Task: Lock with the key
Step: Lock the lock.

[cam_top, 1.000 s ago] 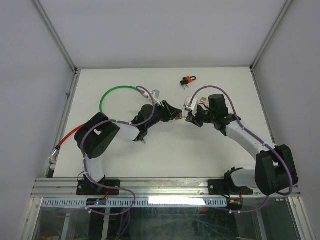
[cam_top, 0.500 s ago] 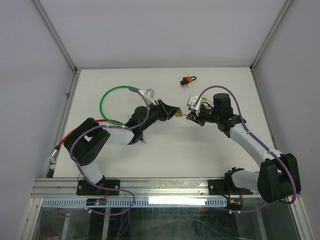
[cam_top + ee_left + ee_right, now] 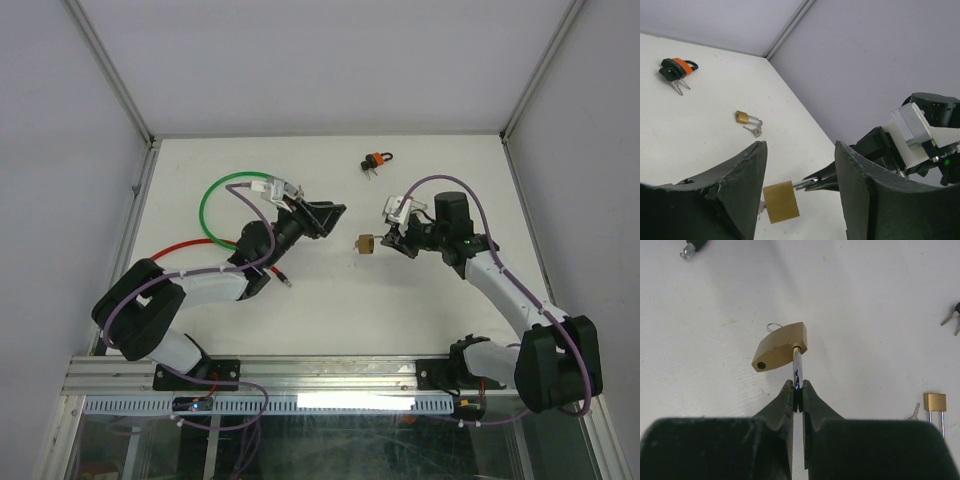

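Tabletop (image 3: pixel 330 320), padlock (image 3: pixel 366 243); wrists add spare padlock (image 3: pixel 742 117).

The padlock (image 3: pixel 780 347) is yellow metal, smooth with a soft shine. Its bar (image 3: pixel 797 367) is silver metal, shiny like a mirror. The right gripper (image 3: pixel 797 388) is dull black plastic. The left gripper (image 3: pixel 800 152) has black plastic fingers (image 3: pixel 740 185), rough and chipped at the edges. The table (image 3: pixel 865 300) is white and matt, with tiny specks. The 2nd, small padlock (image 3: pixel 936 402) is the same yellow metal.
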You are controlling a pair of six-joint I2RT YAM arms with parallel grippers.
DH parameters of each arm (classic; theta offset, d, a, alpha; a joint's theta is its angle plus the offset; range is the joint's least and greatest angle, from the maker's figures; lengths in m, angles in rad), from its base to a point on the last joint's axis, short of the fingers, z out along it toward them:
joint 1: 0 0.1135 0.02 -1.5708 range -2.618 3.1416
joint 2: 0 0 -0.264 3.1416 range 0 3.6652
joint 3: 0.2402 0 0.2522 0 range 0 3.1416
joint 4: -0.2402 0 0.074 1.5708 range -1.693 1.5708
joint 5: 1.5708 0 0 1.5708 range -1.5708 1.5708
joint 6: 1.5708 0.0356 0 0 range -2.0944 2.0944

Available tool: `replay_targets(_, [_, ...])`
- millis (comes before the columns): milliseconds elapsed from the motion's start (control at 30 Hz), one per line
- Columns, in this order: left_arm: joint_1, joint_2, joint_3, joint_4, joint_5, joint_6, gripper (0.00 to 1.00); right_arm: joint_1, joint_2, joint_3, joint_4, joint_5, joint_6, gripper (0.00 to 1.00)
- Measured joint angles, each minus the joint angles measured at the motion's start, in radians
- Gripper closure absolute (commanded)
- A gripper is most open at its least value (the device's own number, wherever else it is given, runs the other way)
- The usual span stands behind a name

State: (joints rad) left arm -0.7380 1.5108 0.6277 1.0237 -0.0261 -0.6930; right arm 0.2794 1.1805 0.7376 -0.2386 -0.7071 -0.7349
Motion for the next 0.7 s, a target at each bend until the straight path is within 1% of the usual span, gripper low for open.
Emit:
replay_targets(100, [0.000,-0.019,-0.035,0.018,0.002,0.029,0.35,-0.007,-0.018,-0.003,-0.005,-0.007,-0.001,1.00])
replay_targets(200, [0.000,-0.041,-0.090,0.044,0.016,0.064,0.24,-0.021,-0.037,-0.003,-0.007,-0.018,-0.001,1.00])
replay_targets(333, [0.011,-0.084,-0.167,0.108,0.074,0.118,0.02,-0.050,-0.061,-0.003,-0.010,-0.063,0.000,1.00])
replay_targets(533, [0.076,-0.119,-0.312,0.270,0.220,0.130,0.01,-0.087,-0.105,-0.003,-0.025,-0.180,0.016,1.00])
replay_targets(667, [0.113,-0.134,-0.383,0.332,0.321,0.107,0.01,-0.123,-0.134,-0.003,-0.038,-0.294,0.063,1.00])
replay_targets(700, [0.117,-0.140,-0.390,0.343,0.346,0.103,0.01,-0.125,-0.136,-0.003,-0.038,-0.304,0.067,1.00])
